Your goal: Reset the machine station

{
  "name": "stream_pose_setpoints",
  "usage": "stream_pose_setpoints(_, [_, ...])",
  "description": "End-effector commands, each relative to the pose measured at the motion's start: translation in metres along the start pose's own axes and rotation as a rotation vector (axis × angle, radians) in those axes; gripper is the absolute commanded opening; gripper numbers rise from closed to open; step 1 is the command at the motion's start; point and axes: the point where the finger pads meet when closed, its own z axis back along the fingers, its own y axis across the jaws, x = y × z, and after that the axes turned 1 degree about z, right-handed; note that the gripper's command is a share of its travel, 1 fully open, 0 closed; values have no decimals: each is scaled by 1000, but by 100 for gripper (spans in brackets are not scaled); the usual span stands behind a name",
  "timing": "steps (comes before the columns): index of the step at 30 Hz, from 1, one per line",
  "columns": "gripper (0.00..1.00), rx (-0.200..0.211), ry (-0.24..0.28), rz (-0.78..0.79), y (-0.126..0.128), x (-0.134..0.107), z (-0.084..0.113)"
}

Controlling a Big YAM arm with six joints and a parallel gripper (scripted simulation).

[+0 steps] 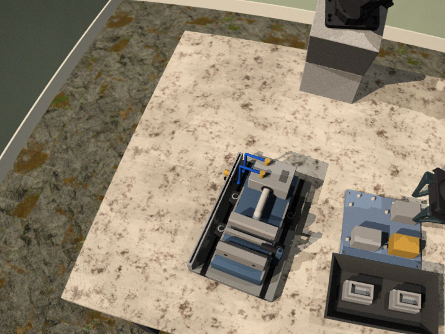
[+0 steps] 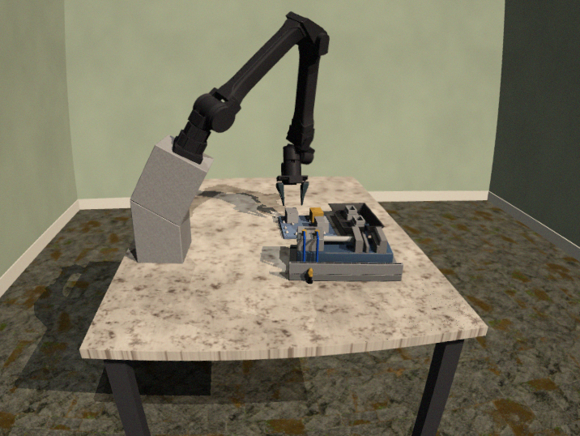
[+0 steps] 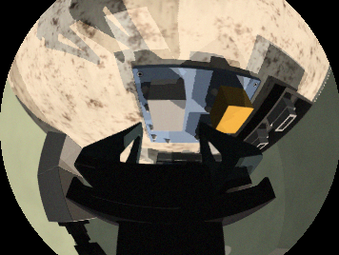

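Note:
My gripper [image 1: 424,200] [image 2: 292,193] [image 3: 170,127] is open and empty. It hangs a little above a gray aluminum blank [image 1: 404,212] [image 2: 292,215] [image 3: 166,115] that lies at the back of the blue infeed plate [image 1: 370,215] [image 3: 196,81]. A second gray blank [image 1: 365,237] and a yellow brass blank [image 1: 404,246] [image 2: 316,212] [image 3: 231,114] also lie on the plate. Two finished parts [image 1: 357,291] [image 1: 405,300] sit pocket up in the black outfeed tray [image 1: 381,266] [image 2: 370,216]. The vise [image 1: 252,222] [image 2: 342,243] is open, with nothing between its jaws.
The gray arm pedestal [image 1: 338,64] [image 2: 161,206] stands at the back of the table. The vise's blue hoses [image 1: 244,163] are at its far end. The plate and tray lie near the table's right edge in the top view.

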Motion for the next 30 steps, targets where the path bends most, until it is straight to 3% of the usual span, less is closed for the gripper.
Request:
stream_pose_setpoints(1, [64, -14, -14, -9, -1, -3, 27])
stream_pose_setpoints(12, [64, -15, -12, -10, 1, -27, 84])
stream_pose_setpoints(14, [64, -15, -12, -10, 1, -27, 84])
stream_pose_setpoints(23, [64, -17, -16, -13, 0, -40, 119])
stream_pose_setpoints(30, [64, -18, -18, -20, -3, -42, 125])
